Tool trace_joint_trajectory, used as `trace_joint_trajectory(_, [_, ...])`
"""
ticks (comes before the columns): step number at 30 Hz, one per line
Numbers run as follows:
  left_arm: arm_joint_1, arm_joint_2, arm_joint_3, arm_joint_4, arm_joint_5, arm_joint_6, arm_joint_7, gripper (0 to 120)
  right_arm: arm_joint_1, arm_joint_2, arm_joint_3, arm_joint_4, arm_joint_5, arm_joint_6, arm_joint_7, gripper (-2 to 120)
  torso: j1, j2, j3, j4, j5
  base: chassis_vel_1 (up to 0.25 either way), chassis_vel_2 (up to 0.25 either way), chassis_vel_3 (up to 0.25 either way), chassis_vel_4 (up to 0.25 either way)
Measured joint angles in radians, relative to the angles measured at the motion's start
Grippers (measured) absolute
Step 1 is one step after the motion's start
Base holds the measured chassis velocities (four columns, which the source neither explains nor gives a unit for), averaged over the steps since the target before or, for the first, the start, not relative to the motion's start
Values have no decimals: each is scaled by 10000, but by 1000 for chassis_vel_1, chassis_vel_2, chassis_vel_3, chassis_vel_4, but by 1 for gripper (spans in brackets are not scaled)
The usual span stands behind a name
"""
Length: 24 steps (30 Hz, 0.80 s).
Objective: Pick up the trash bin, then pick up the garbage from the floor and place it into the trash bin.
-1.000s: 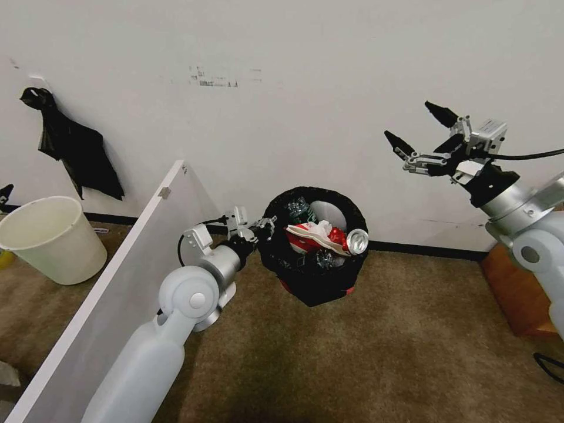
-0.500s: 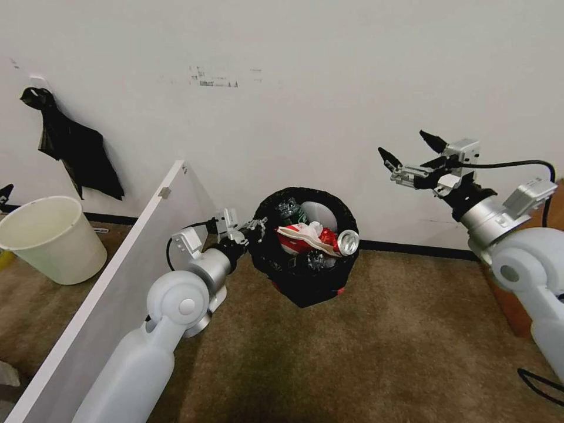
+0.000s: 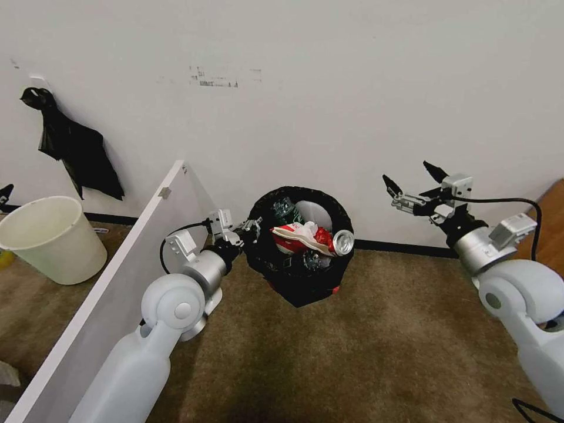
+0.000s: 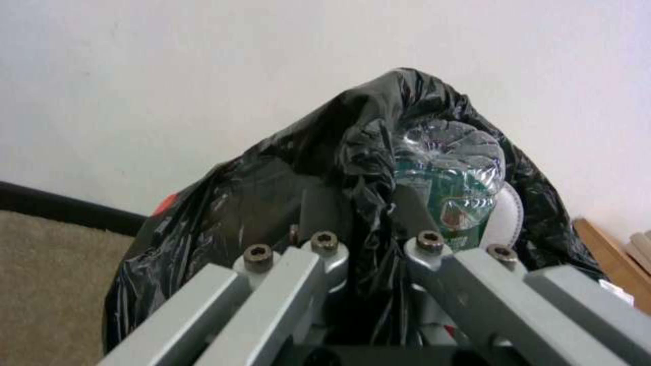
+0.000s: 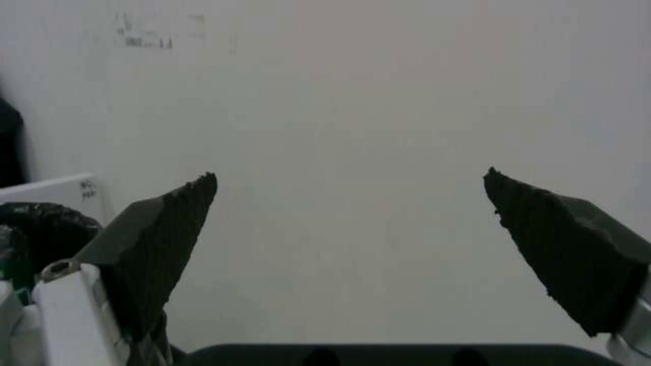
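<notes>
Item: trash bin, full of garbage, held off the floor by our left hand pinching its rim. Right hand spread, beside it. We keep the bin level.

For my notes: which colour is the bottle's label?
Green, on the bottle; best in the left wrist view.
</notes>
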Motion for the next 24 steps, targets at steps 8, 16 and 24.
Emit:
trace_joint_trajectory(8, [265, -12, -186, -38, 559, -176, 255, 4, -834, 601, 162, -170, -606, 924, 32, 100, 0, 0, 0, -1, 0, 0, 0, 0, 0])
trace_joint_trajectory(16, [329, 21, -240, -85, 673, -215, 308, 4, -1357, 1035, 335, -422, -994, 1313, -32, 100, 0, 0, 1, 0, 0, 0, 0, 0, 0])
trace_joint_trajectory(24, [389, 42, -243, -152, 768, -236, 370, 4, -1606, 1314, 436, -606, -1221, 1471, -100, 100, 0, 0, 0, 0, 0, 0, 0, 0, 0])
